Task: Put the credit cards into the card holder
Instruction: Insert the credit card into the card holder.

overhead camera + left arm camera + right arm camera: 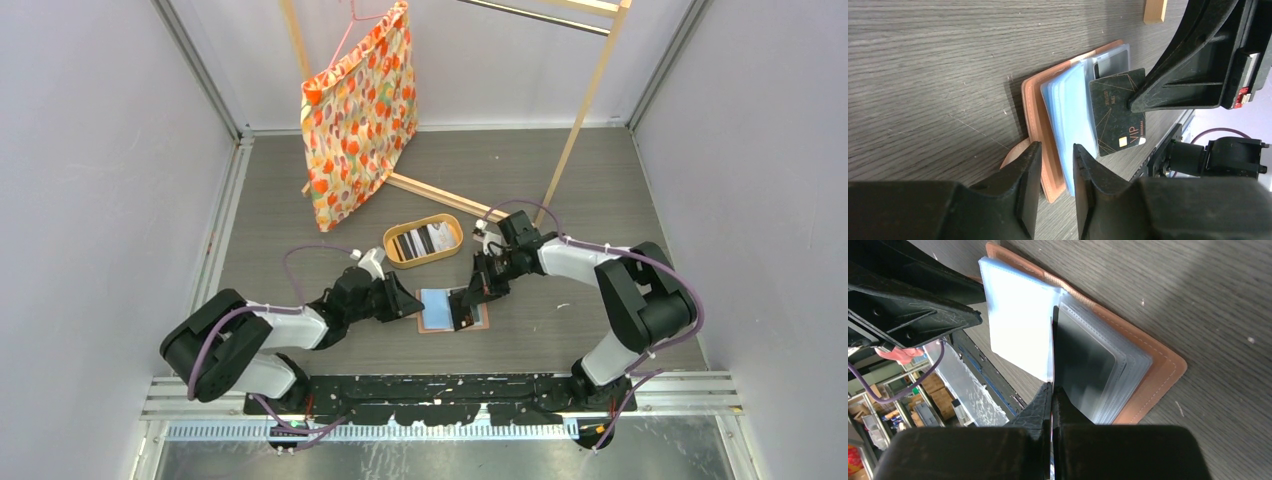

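Observation:
The card holder (436, 309) lies open on the table, salmon-tan outside with light-blue pockets on the left and dark ones on the right. My right gripper (468, 304) is shut on a black credit card (1115, 112) printed "VIP" and holds it on edge over the holder's fold. The card shows edge-on (1053, 345) in the right wrist view above the holder (1153, 375), between the fingertips (1052, 386). My left gripper (411, 303) is open at the holder's left edge, its jaws (1057, 152) straddling the salmon cover (1035, 110). More credit cards (425, 240) lie in the tray.
An oval wooden tray (392, 246) stands just behind the holder. A wooden rack (580, 110) with a flowered fabric bag (360, 110) on a hanger fills the back. The left arm (908, 295) is close beside the right fingers. Grey walls close in both sides.

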`<action>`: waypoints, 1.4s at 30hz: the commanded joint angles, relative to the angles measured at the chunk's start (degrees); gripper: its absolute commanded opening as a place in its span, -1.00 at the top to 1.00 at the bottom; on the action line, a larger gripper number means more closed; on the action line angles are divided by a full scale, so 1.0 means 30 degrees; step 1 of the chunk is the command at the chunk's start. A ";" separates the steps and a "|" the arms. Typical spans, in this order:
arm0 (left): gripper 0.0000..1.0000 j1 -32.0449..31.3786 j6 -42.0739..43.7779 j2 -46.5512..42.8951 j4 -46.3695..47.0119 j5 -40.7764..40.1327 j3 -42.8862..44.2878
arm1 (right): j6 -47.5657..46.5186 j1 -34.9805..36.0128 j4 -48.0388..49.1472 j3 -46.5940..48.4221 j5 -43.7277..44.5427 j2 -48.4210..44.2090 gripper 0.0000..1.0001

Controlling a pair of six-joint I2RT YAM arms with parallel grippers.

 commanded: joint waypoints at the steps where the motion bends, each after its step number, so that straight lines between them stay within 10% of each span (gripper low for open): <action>1: 0.43 -0.0076 0.0275 0.0620 0.0743 0.0025 0.0719 | 0.0237 -0.0099 0.0159 0.0814 -0.0057 0.0306 0.98; 42: 0.76 -0.0106 0.1266 0.1280 -0.2602 -0.0517 0.1377 | 0.0633 -0.0382 0.0149 0.1599 0.0619 0.2145 0.98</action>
